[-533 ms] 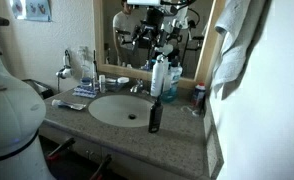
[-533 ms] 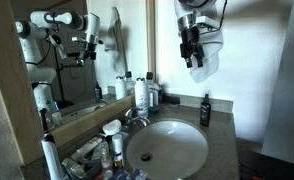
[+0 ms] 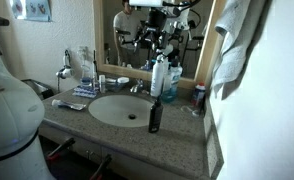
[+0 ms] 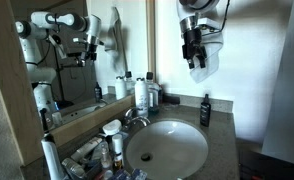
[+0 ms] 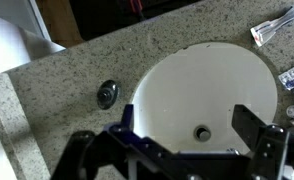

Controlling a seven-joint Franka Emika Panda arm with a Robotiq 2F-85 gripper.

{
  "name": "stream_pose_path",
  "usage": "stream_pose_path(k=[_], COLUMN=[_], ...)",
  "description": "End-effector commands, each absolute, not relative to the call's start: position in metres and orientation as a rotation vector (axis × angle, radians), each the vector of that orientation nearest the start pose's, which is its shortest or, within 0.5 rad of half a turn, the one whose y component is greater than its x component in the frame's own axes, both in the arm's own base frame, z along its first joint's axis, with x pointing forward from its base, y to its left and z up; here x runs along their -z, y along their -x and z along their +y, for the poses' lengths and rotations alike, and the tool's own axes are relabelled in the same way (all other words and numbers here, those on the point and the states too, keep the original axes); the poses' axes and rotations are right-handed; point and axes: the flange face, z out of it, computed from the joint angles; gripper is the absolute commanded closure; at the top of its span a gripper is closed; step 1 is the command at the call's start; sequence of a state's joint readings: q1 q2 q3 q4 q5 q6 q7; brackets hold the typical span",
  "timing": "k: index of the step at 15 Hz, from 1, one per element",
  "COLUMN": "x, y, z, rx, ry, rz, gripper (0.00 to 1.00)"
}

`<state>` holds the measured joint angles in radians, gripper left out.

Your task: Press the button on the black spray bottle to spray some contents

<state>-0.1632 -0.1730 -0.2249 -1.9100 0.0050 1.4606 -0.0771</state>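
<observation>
The black spray bottle (image 3: 155, 116) stands upright on the granite counter at the sink's front rim, with its narrow black button (image 3: 156, 102) on top. It also shows in an exterior view (image 4: 205, 109), and from above in the wrist view (image 5: 107, 95), left of the basin. My gripper (image 4: 197, 68) hangs high above the counter, well above the bottle and nearer the basin. In the wrist view my gripper (image 5: 192, 135) is open and empty over the white sink (image 5: 237, 70).
Tall white bottles (image 3: 159, 76) and a blue-tinted bottle (image 3: 175, 80) stand by the faucet (image 3: 137, 88) at the mirror. Toiletries (image 3: 77, 97) lie beside the sink. A towel (image 3: 232, 50) hangs by the counter's end. More clutter (image 4: 97, 155) sits near the camera.
My gripper has shifted very slightly. The bottle and everything else have stayed in place.
</observation>
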Motion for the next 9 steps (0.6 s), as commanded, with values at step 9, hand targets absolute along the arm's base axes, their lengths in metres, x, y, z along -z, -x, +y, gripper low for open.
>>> stream_pose_path(k=[9], x=[-0.511], y=[-0.389], z=[-0.241], rx=[-0.369], ry=[2.914], rz=[0.716], gripper=[0.0])
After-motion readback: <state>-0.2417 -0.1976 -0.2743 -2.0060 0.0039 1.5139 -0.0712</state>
